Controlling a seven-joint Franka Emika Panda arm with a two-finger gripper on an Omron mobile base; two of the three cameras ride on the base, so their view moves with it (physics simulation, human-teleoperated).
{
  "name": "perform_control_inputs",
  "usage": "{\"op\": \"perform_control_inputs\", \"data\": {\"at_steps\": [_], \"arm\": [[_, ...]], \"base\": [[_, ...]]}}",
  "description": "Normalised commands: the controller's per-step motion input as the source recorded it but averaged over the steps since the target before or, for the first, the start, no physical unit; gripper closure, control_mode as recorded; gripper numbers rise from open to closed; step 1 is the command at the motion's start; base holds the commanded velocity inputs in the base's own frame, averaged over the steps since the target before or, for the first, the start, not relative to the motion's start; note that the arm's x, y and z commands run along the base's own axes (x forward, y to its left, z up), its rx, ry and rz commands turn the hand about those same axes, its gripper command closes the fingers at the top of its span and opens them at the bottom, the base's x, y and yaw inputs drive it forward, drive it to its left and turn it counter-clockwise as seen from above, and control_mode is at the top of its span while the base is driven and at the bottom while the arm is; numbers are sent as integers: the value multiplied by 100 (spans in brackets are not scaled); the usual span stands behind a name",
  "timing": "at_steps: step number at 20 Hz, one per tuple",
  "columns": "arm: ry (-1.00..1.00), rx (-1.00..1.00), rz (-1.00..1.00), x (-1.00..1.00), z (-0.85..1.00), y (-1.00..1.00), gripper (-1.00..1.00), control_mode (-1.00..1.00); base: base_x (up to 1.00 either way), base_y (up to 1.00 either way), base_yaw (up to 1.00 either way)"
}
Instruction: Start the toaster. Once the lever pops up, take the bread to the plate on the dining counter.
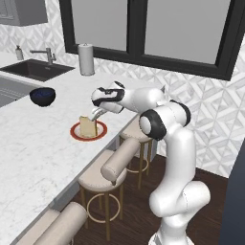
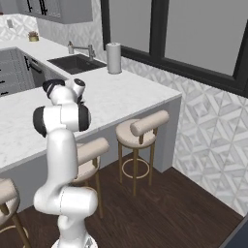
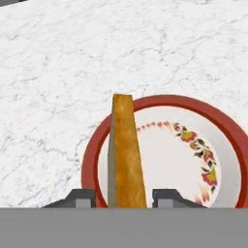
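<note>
The bread (image 1: pixel 88 127) is a tan toast slice standing on edge on the plate (image 1: pixel 101 132), a red-rimmed round plate near the front edge of the white marble dining counter (image 1: pixel 28 143). My gripper (image 1: pixel 97 114) reaches down to the slice's top right corner. In the hand view the bread (image 3: pixel 127 145) rises edge-on between the two dark fingertips of my gripper (image 3: pixel 124 194), which stand close on either side, open around it. The plate (image 3: pixel 193 101) lies right below, with a flower pattern on its pale centre. The toaster and its lever are out of view.
A dark blue bowl (image 1: pixel 42 96) sits on the counter behind and left of the plate. Farther back are a paper towel roll (image 1: pixel 86 59) and a sink with a faucet (image 1: pixel 36 69). Padded bar stools (image 1: pixel 103 179) line the counter's front edge beside my arm.
</note>
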Motion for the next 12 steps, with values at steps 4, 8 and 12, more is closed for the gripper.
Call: {"op": "perform_control_inputs", "data": {"at_steps": [4,8,12], "arm": [[0,0,0,1,-1,-8,-100,-100],[-2,0,0,-1,32,-21,-100,-100],[-7,-1,0,-2,62,-15,-100,-100]], "base": [[0,0,0],[0,0,0],[0,0,0]]}}
